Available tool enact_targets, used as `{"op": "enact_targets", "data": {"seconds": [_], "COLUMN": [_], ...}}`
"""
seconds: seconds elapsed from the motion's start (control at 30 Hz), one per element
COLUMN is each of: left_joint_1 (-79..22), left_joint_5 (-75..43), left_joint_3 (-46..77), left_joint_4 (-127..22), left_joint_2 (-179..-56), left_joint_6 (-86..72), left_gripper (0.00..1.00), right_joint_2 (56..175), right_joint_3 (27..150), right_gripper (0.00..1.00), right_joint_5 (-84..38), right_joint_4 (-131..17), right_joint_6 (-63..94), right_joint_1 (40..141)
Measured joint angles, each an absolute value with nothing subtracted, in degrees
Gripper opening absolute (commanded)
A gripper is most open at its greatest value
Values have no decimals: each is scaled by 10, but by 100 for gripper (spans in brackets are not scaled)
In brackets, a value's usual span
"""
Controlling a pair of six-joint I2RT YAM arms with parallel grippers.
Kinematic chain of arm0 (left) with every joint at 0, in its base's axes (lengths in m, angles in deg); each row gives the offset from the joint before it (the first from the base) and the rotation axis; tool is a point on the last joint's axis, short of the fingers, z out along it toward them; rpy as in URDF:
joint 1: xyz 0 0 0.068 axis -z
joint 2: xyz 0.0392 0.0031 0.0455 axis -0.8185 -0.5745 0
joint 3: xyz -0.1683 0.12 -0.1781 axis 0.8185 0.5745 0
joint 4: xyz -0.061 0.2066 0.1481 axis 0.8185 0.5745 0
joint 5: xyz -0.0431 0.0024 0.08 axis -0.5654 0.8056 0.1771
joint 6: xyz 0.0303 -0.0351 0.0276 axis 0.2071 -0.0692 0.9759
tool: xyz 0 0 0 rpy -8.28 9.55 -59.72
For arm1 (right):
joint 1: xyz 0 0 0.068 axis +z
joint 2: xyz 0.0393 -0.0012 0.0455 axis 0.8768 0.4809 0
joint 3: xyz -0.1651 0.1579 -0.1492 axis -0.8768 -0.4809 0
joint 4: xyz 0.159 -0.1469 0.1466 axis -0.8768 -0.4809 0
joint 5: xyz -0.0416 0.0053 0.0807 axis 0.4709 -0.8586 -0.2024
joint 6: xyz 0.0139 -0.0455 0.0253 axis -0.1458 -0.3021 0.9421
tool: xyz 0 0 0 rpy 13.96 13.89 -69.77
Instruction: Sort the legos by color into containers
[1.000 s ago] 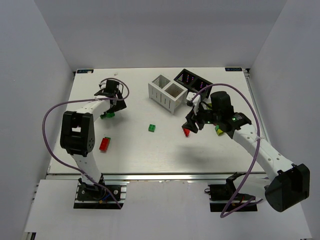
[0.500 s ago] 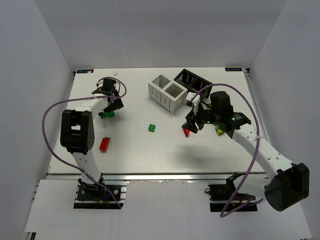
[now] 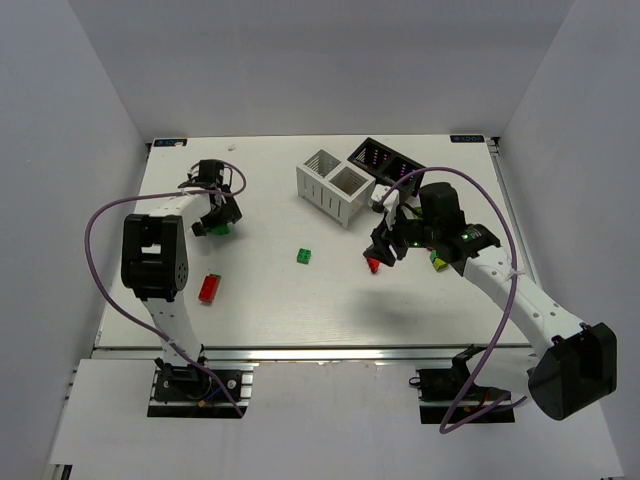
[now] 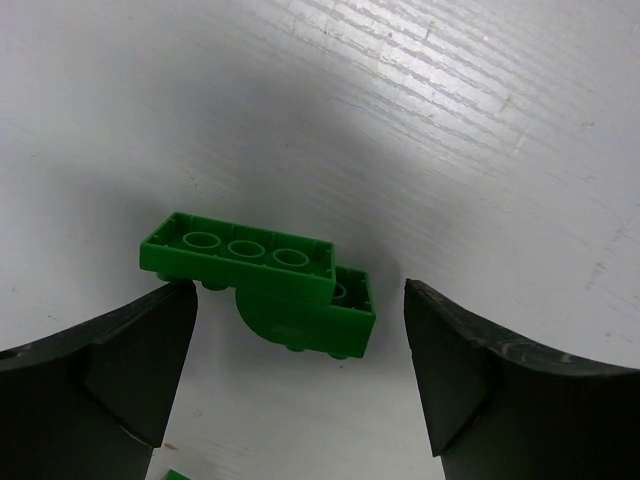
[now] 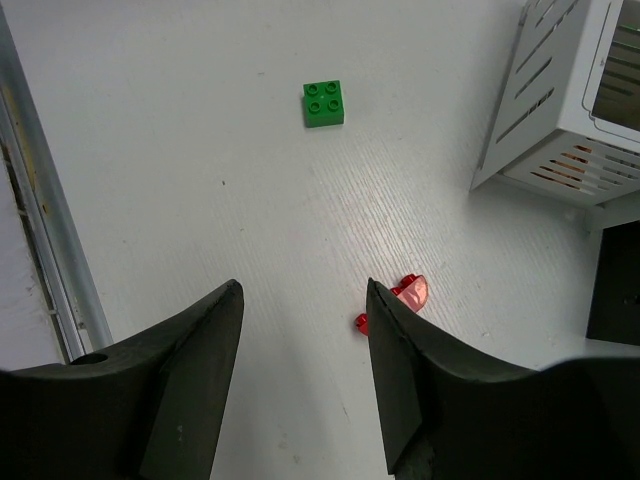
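Your left arm has swung its wrist in over the last second, so the left gripper (image 3: 221, 213) now sits over the long green brick (image 3: 209, 229) instead of behind it; your right arm has hardly shifted. Starting nearest you, a red brick (image 3: 208, 288) lies loose at about 8 o'clock on the table (image 3: 280, 310), untouched. Further in, a small green brick (image 3: 304, 256) sits near the middle. A red piece (image 3: 373, 264) lies at its 3 o'clock, just under the right gripper (image 3: 384, 250). That gripper is about half open, and its wrist view shows the red piece (image 5: 405, 295) outside the right finger, not between the two. A yellow-green brick (image 3: 437, 260) rests beside that arm. Out at 10 o'clock, the left gripper is also released and holds nothing. The long green brick (image 4: 265, 280) lies flat on the table between its fingers (image 4: 110, 370), touching neither. The white bin (image 3: 335, 185) and black bin (image 3: 385, 160) stand at 1 o'clock, well apart from it. You look to be lining up a pick: lower a little, close squarely across the brick's short sides, then carry it to the bins.
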State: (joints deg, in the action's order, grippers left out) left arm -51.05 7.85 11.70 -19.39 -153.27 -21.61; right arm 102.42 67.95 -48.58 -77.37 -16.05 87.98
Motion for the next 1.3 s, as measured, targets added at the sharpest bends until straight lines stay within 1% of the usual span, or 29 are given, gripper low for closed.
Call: {"op": "enact_targets", "data": {"seconds": [0.13,0.4,0.63,0.7,0.73,0.77,0.93,1.1,1.3], "left_joint_1": [-514,-514,-514,-514,-514,-514,-514,-514,-511], "left_joint_5": [75,58,43,38,35,30,-9,-74,-134], "left_joint_3": [117,117,117,117,117,117,117,120,121], "left_joint_4": [-194,-197,-197,-197,-197,-197,-209,-226,-233], "left_joint_2": [-1539,-1539,-1539,-1539,-1539,-1539,-1539,-1539,-1538], "left_joint_6": [-217,-217,-217,-216,-215,-212,-188,-161,-135], "left_gripper": [89,73,66,66,63,62,57,51,50], "right_joint_2": [1025,1031,1031,1031,1031,1031,1031,1032,1035], "right_joint_3": [680,680,680,680,680,680,680,680,680], "right_gripper": [58,58,58,58,58,58,58,58,58], "right_joint_5": [-486,-486,-486,-486,-486,-486,-486,-486,-486], "right_joint_4": [-774,-774,-774,-774,-774,-774,-774,-774,-774], "right_joint_6": [-161,-161,-161,-161,-161,-161,-162,-163,-165], "right_joint_1": [880,880,880,880,880,880,880,880,880]}}
